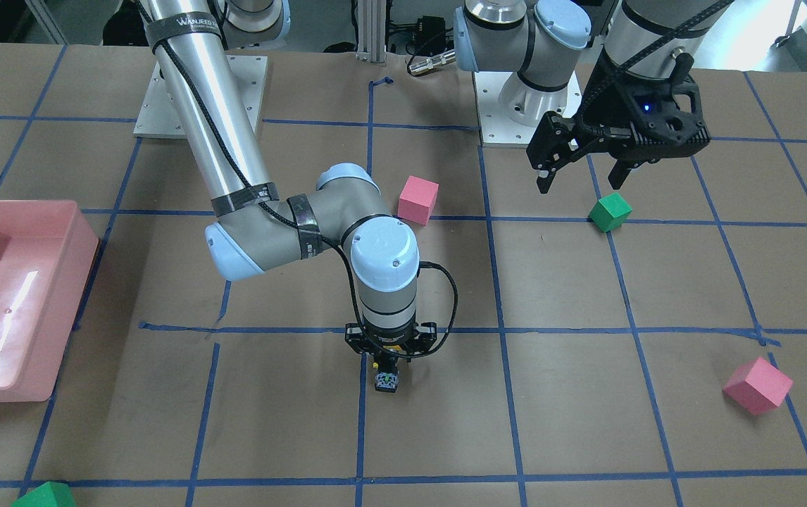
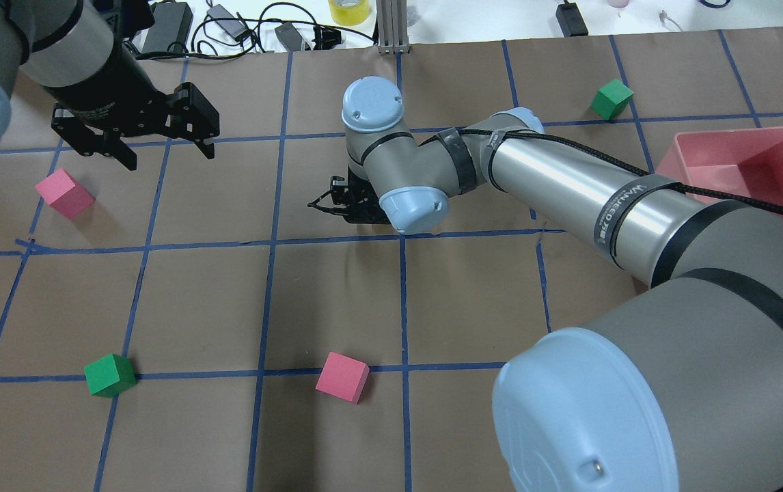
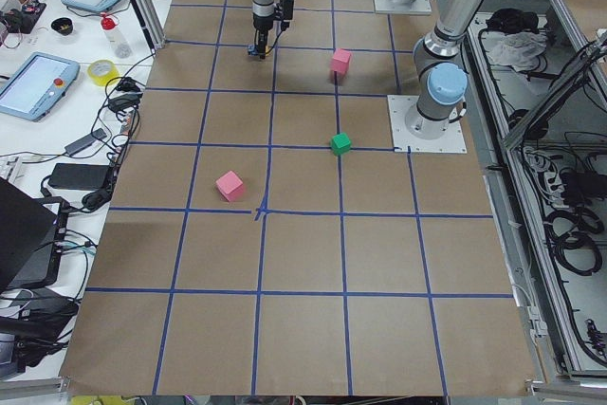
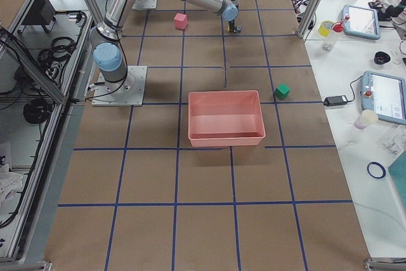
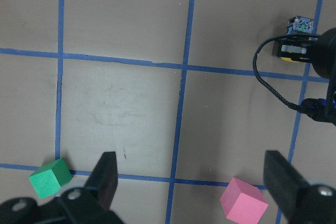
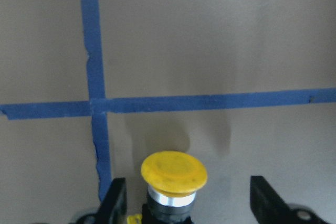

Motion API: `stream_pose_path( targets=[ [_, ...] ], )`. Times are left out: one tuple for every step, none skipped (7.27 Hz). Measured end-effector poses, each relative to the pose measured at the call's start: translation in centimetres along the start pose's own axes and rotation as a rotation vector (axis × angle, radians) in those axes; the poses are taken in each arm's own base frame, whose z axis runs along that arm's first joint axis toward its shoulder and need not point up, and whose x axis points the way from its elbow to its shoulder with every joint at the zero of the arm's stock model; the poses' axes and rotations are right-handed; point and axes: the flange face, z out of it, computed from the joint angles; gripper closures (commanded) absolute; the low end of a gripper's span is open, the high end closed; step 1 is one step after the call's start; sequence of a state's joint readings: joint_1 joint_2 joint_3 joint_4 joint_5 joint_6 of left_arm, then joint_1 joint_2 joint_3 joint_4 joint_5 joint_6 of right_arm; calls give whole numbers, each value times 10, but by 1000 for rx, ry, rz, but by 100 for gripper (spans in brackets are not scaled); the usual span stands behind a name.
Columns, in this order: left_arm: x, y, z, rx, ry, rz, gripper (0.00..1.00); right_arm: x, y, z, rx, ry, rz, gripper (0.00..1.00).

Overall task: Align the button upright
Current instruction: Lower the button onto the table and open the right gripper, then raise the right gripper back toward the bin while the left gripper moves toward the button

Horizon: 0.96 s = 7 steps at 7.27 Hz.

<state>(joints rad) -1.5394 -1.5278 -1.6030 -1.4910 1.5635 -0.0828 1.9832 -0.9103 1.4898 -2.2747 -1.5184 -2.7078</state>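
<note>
The button (image 1: 385, 377) is on the table between the fingers of my right gripper (image 1: 388, 360), which points straight down. In the right wrist view its yellow cap (image 6: 173, 170) and silver ring show between the two fingers (image 6: 116, 203), which stand wide apart and touch nothing. The button seems to lie on its side, cap toward the robot's base. It also shows in the left wrist view (image 5: 294, 45). In the overhead view my wrist hides it. My left gripper (image 1: 579, 172) is open and empty, held above the table near a green cube (image 1: 609, 211).
A pink cube (image 1: 417, 199) lies behind my right wrist. Another pink cube (image 1: 758, 385) and a second green cube (image 1: 44, 495) lie near the operators' side. A pink bin (image 1: 86, 243) stands at the table's end on my right.
</note>
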Motion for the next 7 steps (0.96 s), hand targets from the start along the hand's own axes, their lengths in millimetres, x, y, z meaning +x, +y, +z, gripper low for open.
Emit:
stream_pose_path(
  targets=[
    [0, 0, 0, -1, 0, 0, 0, 1, 0, -19, -20, 12, 3, 0],
    [0, 0, 1, -4, 2, 0, 0, 0, -2, -36, -38, 17, 35, 0],
    [1, -1, 4, -11, 8, -1, 0, -3, -5, -51, -58, 13, 113, 0],
    [1, -2, 8, -20, 12, -1, 0, -8, -8, -77, -99, 11, 221, 0],
    [2, -4, 14, -31, 19, 6, 0, -17, -12, -105, -139, 16, 348, 0],
    [3, -7, 21, -42, 30, 22, 0, -31, -8, -126, -169, 32, 500, 0],
    [4, -15, 31, -47, 39, 31, 0, -56, 4, -143, -192, 57, 694, 0]
  ],
)
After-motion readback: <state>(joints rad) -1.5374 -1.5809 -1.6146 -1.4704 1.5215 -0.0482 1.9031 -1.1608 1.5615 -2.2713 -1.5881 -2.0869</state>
